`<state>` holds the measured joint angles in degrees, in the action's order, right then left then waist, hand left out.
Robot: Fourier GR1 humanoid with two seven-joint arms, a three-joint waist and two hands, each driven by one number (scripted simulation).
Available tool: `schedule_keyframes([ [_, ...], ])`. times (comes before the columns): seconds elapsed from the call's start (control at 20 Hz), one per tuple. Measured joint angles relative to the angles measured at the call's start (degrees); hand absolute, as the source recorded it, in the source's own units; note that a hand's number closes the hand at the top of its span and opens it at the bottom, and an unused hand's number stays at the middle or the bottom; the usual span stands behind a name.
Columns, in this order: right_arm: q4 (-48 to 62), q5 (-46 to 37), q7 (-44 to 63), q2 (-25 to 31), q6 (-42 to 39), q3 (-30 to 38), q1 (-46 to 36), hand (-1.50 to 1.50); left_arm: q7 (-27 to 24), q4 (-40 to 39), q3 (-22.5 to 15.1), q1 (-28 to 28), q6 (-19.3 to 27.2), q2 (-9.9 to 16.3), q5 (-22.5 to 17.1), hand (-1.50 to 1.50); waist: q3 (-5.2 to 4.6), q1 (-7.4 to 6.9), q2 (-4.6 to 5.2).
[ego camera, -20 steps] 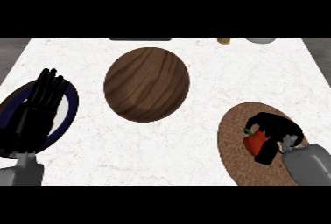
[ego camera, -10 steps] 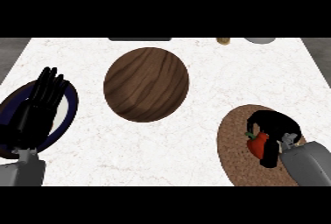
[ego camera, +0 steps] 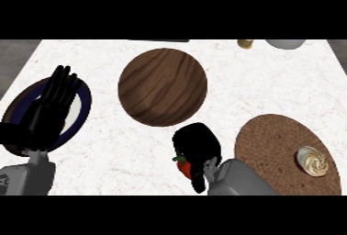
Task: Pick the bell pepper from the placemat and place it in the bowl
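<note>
The red bell pepper [ego camera: 183, 166] shows at the left side of my right hand [ego camera: 197, 144], whose black fingers curl round it. Hand and pepper are over the white counter, left of the round brown placemat [ego camera: 271, 137] and just below the near rim of the brown wooden bowl [ego camera: 163, 86]. Most of the pepper is hidden by the fingers. My left hand [ego camera: 47, 112] rests open at the left, fingers up, over a dark plate.
A dark blue-rimmed plate [ego camera: 82, 98] lies under the left hand. A round cream pastry [ego camera: 312, 161] sits on the placemat's right side. A small tan object [ego camera: 245, 43] and a white dish [ego camera: 284, 43] stand at the far edge.
My right hand has moved left off the placemat with the pepper in it, to just below the bowl. The cream pastry on the placemat now shows. The left hand has not moved.
</note>
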<state>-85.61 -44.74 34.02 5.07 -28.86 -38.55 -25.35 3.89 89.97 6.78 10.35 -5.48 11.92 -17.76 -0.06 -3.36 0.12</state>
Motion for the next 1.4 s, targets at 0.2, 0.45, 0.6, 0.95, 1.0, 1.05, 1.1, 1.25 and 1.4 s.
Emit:
schedule_keyframes([
  [0.2, -0.93, 0.79, 8.17, -3.14, 8.89, -8.81, -5.07, 1.50, 0.00, -0.98, 0.18, 0.83, -0.09, 0.03, -0.06, 0.00, 0.00, -0.13, -0.03],
  [0.45, -3.50, 1.14, 20.22, -4.44, 16.64, -13.22, -14.10, 1.50, 0.11, -0.63, -0.17, 0.63, 0.56, -0.39, 0.60, 0.00, -0.01, 0.47, -0.25],
  [0.6, -4.68, 0.95, 25.03, -4.50, 18.84, -12.85, -20.01, 1.50, 0.71, -0.19, 0.94, 0.41, 0.06, 0.57, -0.28, 0.00, -0.03, 0.83, -0.38],
  [0.95, -2.46, 1.05, 29.34, -4.35, 20.54, -8.01, -31.11, 1.50, -0.32, -0.43, 1.00, -0.64, 0.38, 0.14, 0.53, 0.00, -0.03, 1.75, -0.35],
  [1.0, -1.20, 1.05, 29.42, -4.38, 21.11, -7.32, -32.07, 1.50, -0.20, -0.25, 0.82, -0.64, 0.64, -0.07, 0.71, 0.00, -0.03, 1.78, -0.31],
  [1.05, -0.11, 0.77, 29.40, -4.42, 21.74, -6.60, -32.71, 1.50, -0.28, 0.13, 0.98, -1.08, 0.33, 0.06, 0.48, 0.00, -0.02, 1.81, -0.28],
  [1.1, 1.11, 0.58, 29.37, -4.44, 22.32, -5.57, -33.76, 1.50, -0.29, 0.18, 0.92, -1.26, 0.20, -0.01, 0.43, 0.00, -0.02, 1.82, -0.25],
  [1.25, 4.36, -0.27, 28.84, -4.55, 23.90, -1.95, -35.92, 1.50, -0.09, 1.21, 1.34, -2.09, -0.02, 0.28, 0.12, 0.00, 0.00, 1.93, -0.19],
  [1.4, 10.07, -1.84, 25.74, -4.71, 27.19, 1.75, -36.60, 1.50, -0.39, 1.69, 1.05, -2.53, 0.21, -0.30, 0.39, 0.00, 0.02, 2.09, -0.03],
])
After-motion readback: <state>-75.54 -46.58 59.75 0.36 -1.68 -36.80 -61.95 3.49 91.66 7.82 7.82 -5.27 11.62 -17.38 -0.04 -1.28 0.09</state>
